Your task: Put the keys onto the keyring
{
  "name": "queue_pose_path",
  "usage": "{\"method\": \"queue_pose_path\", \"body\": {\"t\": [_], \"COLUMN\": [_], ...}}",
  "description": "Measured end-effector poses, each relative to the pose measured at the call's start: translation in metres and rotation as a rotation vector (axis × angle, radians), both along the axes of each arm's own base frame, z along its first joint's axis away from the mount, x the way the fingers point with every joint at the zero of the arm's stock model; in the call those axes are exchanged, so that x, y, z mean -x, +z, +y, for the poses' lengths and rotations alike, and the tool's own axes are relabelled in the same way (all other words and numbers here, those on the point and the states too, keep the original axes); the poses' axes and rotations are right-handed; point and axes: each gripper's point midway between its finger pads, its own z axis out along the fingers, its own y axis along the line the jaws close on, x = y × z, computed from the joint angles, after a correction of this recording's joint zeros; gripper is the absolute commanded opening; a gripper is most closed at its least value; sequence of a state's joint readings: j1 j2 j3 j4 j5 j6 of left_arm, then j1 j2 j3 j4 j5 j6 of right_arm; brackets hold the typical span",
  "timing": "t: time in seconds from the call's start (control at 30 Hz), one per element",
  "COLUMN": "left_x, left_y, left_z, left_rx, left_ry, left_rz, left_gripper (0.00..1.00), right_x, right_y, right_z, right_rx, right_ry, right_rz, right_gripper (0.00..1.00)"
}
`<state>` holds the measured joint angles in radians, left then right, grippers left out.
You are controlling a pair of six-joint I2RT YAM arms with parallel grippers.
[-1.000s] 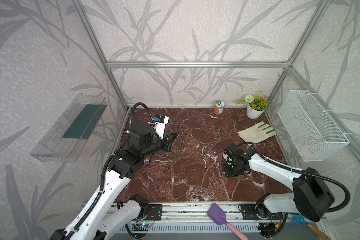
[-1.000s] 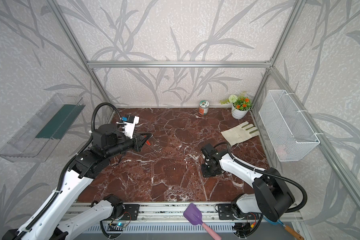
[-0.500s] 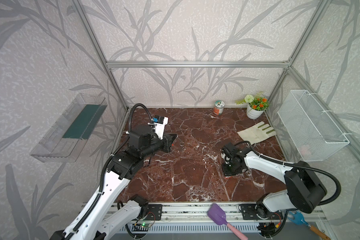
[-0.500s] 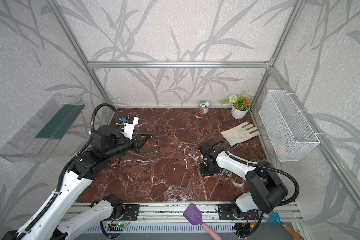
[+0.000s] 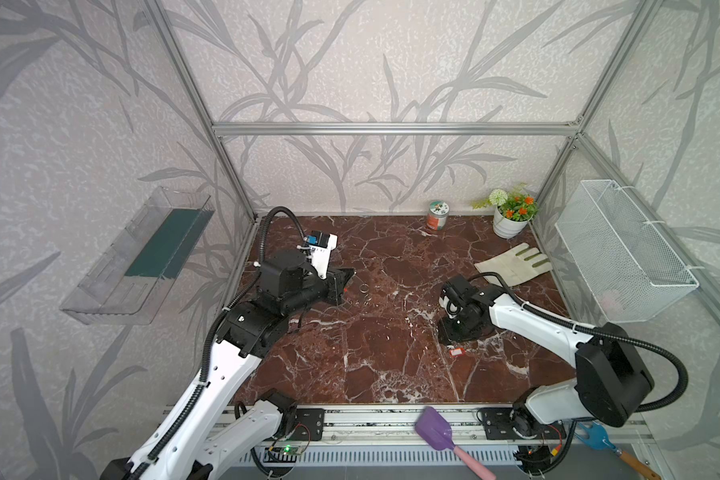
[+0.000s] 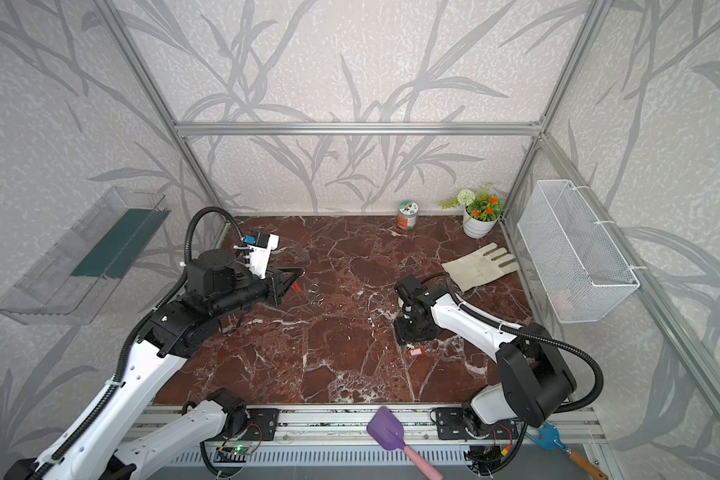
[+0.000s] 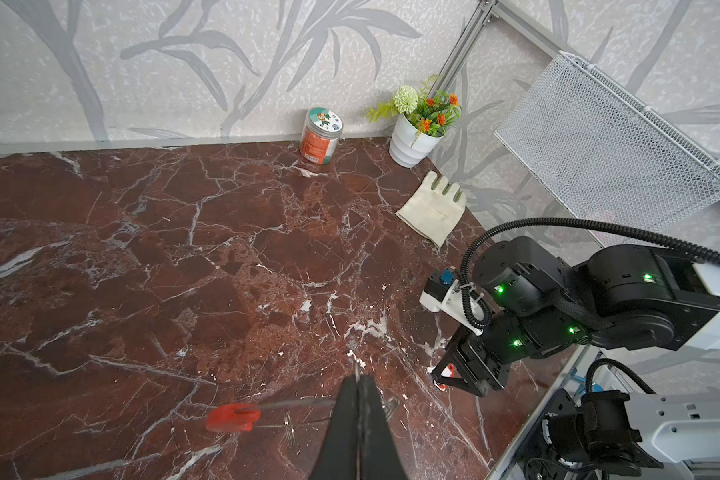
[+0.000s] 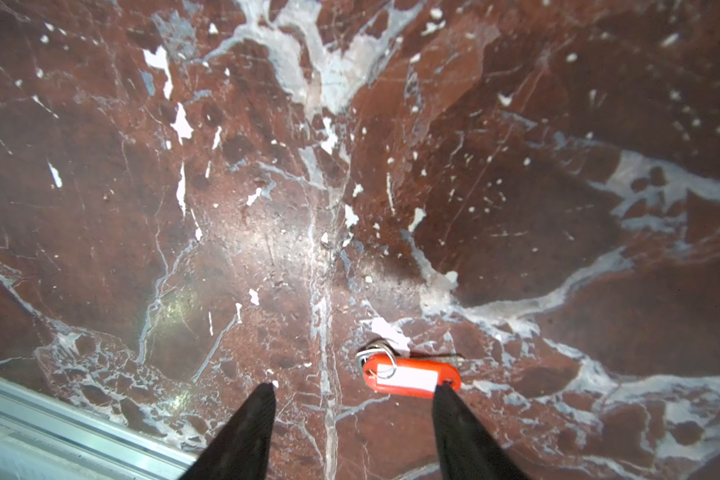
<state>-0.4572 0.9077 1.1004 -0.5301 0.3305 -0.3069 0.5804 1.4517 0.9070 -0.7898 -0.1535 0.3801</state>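
One key tag (image 8: 411, 376); one keyring (image 7: 233, 417)

One each: key tag (image 5: 456, 352), keyring (image 7: 233, 417), glove (image 5: 514, 264), jar (image 5: 436, 215), flowerpot (image 5: 508, 224), spatula (image 5: 434, 428), basket (image 5: 624, 257).

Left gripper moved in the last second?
No. The left gripper, shut on the keyring, sits where it was: in both top views its tip is the same short way left of the loose split rings.

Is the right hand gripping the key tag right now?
No, the right hand stands open and the key tag lies on the table by one fingertip.
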Motion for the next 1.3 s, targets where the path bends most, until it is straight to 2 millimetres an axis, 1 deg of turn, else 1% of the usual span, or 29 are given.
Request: {"method": "queue_pose_path", "body": {"t": [0.07, 0.17, 0.27, 0.37, 0.5, 0.63, 0.8, 0.97, 1.1, 1.3], "left_x": [-0.001, -0.002, -0.002, -0.002, -0.002, -0.002, -0.001, 0.000, 0.000, 0.000], "left_y": [-0.001, -0.003, -0.003, -0.003, -0.003, -0.004, -0.007, -0.007, -0.007, -0.008], "left_z": [-0.001, -0.001, -0.001, -0.001, -0.001, -0.001, -0.001, 0.000, 0.000, 0.000], "left_rx": [-0.003, -0.005, -0.006, -0.008, -0.016, -0.019, -0.028, -0.030, -0.031, -0.032], "left_ry": [-0.001, -0.001, -0.002, -0.003, -0.007, -0.009, -0.011, -0.012, -0.012, -0.012], "left_rz": [0.004, 0.009, 0.010, 0.007, 0.001, 0.000, 0.009, 0.010, 0.010, 0.012], "left_gripper": [0.00, 0.00, 0.00, 0.00, 0.00, 0.00, 0.00, 0.00, 0.00, 0.00], "right_x": [0.001, 0.001, 0.002, 0.006, 0.007, 0.007, 0.012, 0.014, 0.014, 0.016], "right_y": [0.003, 0.005, -0.003, -0.011, -0.016, -0.024, -0.033, -0.037, -0.040, -0.039], "right_z": [0.000, 0.000, 0.000, 0.000, 0.001, 0.000, -0.003, -0.003, -0.001, 0.002], "right_rx": [-0.004, -0.010, -0.008, -0.012, -0.022, -0.011, 0.011, 0.014, 0.012, -0.003], "right_ry": [0.011, 0.030, 0.045, 0.061, 0.076, 0.082, 0.081, 0.082, 0.084, 0.091], "right_rz": [0.011, 0.041, 0.089, 0.139, 0.173, 0.207, 0.252, 0.276, 0.297, 0.308], "right_gripper": [0.63, 0.60, 0.60, 0.55, 0.54, 0.54, 0.52, 0.49, 0.45, 0.36]}}
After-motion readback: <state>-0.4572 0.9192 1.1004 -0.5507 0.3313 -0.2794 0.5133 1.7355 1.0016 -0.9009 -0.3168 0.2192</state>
